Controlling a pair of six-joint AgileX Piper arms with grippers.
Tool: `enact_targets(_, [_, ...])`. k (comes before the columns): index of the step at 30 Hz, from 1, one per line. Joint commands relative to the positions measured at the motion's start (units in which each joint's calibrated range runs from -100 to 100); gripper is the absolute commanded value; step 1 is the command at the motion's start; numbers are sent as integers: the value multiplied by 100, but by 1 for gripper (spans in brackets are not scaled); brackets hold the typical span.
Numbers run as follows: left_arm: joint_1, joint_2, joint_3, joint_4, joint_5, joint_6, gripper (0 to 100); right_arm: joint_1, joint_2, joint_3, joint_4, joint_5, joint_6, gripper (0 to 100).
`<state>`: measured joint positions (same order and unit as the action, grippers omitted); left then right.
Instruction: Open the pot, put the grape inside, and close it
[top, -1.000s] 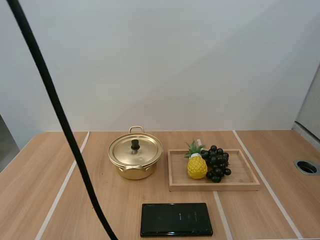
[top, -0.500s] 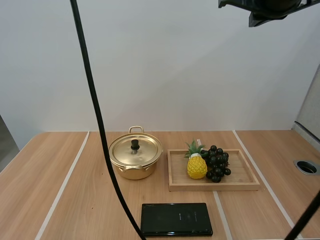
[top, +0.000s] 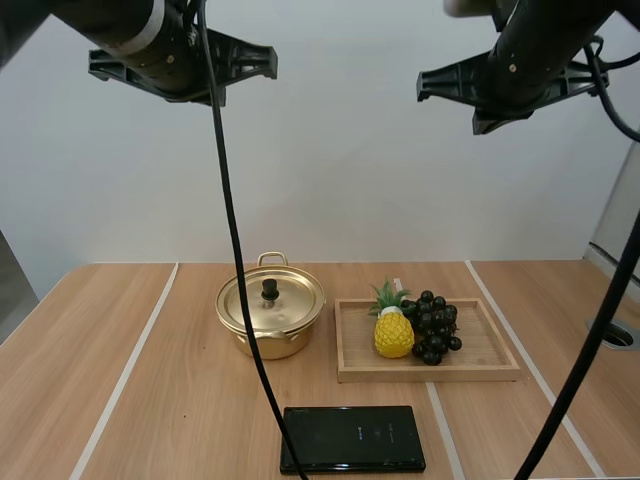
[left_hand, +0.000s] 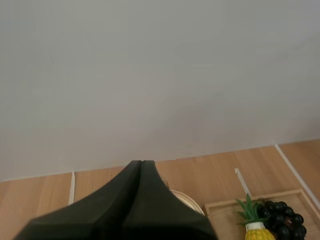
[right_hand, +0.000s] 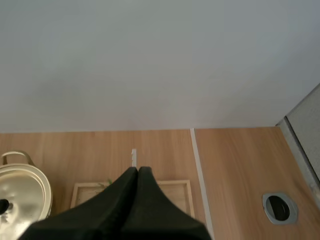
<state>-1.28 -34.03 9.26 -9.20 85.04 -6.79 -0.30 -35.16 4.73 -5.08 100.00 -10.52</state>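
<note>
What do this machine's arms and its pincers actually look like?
The left arm and right arm are thick, rounded and black, each with a flat black crosspiece; the left has a pale band. The left gripper and right gripper each have two matte black fingers tapering to narrow tips.

A yellow toy pineapple (top: 394, 333) stands in the wooden tray (top: 490, 352) on the table (top: 120, 400), twd its left. A flat black pack (top: 352, 438) (shiny) lies apart, in front of the tray. Round hole (right_hand: 279, 207) in table, far rt.
</note>
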Motion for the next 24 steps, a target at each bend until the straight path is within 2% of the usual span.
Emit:
enact_targets(1, [13, 217, -33, -30, 350, -10, 0, -19, -9, 416, -57, 0, 23, 0])
enact_targets(4, [13, 386, -8, 37, 551, 229, 0, -19, 84, 772, -107, 0, 23, 0])
enact_targets(11, [13, 863, 35, -3, 432, 242, 0, -19, 247, 1467, -65, 0, 23, 0])
enact_targets(24, [13, 2107, 35, -3, 620, 242, 0, -19, 411, 1624, -40, 0, 23, 0])
